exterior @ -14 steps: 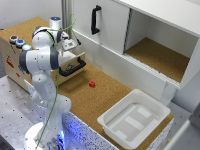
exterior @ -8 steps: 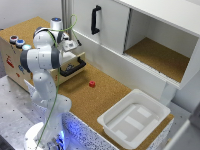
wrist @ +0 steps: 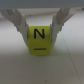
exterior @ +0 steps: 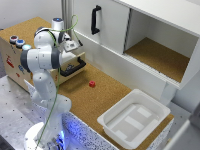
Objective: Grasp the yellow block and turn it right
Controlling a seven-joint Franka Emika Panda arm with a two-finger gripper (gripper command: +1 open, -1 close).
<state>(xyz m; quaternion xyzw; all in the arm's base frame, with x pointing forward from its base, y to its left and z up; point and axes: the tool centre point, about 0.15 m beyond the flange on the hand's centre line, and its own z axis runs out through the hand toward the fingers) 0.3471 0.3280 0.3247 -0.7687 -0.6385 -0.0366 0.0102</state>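
**Yellow block sits between the fingers, ready to be turned**

Nearest to the wrist camera is the gripper [wrist: 39,25]. Its two fingers [wrist: 18,22] stand on either side of the yellow block [wrist: 39,40], which has a dark letter N on its face. The fingers seem to touch the block's sides, so the gripper looks clamped on the block, though the picture is blurry. In the exterior view the arm hides the block; it is up by the black-handled drawer [exterior: 75,67].

The block could slip or tip over if the hold is too loose when the turn starts. It could also twist crookedly if the fingers only hold its upper corners.

Farther off, a small red thing [exterior: 92,84] lies on the cork table [exterior: 85,102]. The white tray [exterior: 132,120] looks empty. The open cupboard [exterior: 160,52] behind also looks empty.
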